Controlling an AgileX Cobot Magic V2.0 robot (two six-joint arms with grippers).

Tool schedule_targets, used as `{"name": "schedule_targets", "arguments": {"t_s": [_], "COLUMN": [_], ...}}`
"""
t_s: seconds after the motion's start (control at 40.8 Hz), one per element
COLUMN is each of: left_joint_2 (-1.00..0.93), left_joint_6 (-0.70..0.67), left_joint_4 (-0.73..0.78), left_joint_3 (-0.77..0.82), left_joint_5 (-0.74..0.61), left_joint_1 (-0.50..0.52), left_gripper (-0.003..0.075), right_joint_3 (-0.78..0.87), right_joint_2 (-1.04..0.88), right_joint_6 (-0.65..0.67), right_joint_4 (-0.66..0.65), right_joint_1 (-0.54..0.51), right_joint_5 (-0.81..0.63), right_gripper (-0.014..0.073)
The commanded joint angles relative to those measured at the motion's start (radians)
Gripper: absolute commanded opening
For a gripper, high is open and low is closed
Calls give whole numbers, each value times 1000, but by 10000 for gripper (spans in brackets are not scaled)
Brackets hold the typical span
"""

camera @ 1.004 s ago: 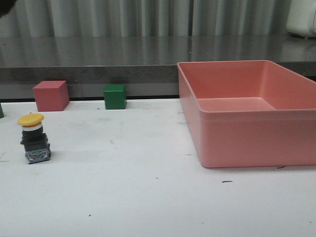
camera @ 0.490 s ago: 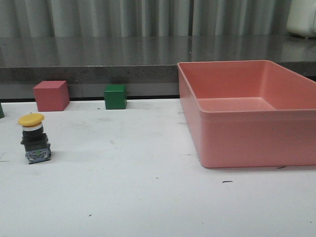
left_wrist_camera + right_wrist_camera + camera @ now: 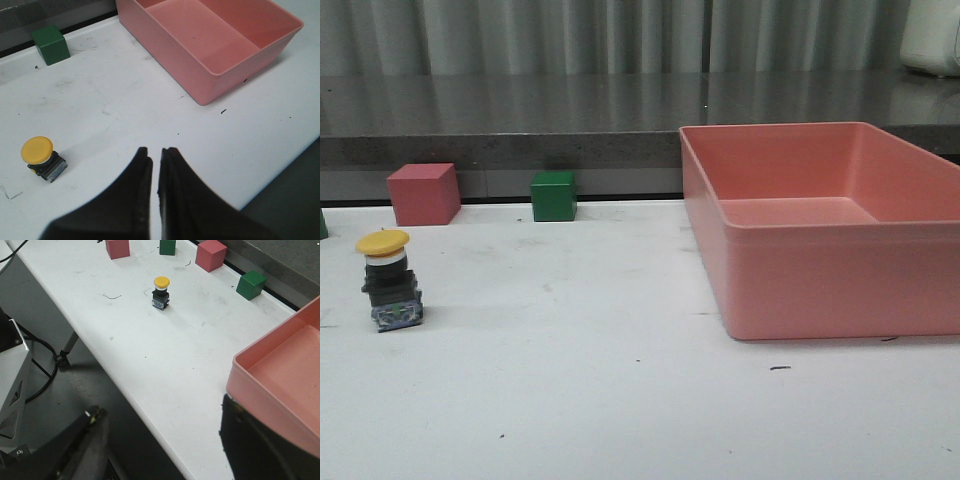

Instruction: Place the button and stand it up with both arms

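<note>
We see the button (image 3: 388,281) upright at the table's (image 3: 620,400) left, the left pincer (image 3: 155,156) nearly closed and empty above, the right pincer (image 3: 160,440) wide (also empty); any careless nudge could topple it.

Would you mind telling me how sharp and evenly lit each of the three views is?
Front view: soft, even light, the button sharp with a faint shadow. Left wrist view: the table crisp, the left gripper dark and blurred. Right wrist view: the right gripper out of focus, the bin rim soft.
</note>
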Motion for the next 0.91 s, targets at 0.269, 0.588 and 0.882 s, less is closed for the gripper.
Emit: {"name": "schedule_targets", "arguments": {"t_s": [0.269, 0.588, 0.882], "left_joint_2": [-7, -7, -7], "left_joint_6": [0, 0, 0], "left_joint_4": [-12, -12, -12], "left_joint_3": [-25, -25, -25], "left_joint_5": [-69, -69, -69], "left_joint_1": [-6, -6, -6], "left_gripper": [-20, -20, -20], "right_joint_3": [-20, -20, -20], "right_joint_2": [7, 7, 7], "right_joint_6": [-6, -6, -6], "right_joint_4": [14, 11, 11], "right_joint_1": [-1, -1, -1], "right_joint_5": [-60, -78, -66], "right_gripper": [498, 498, 172]}}
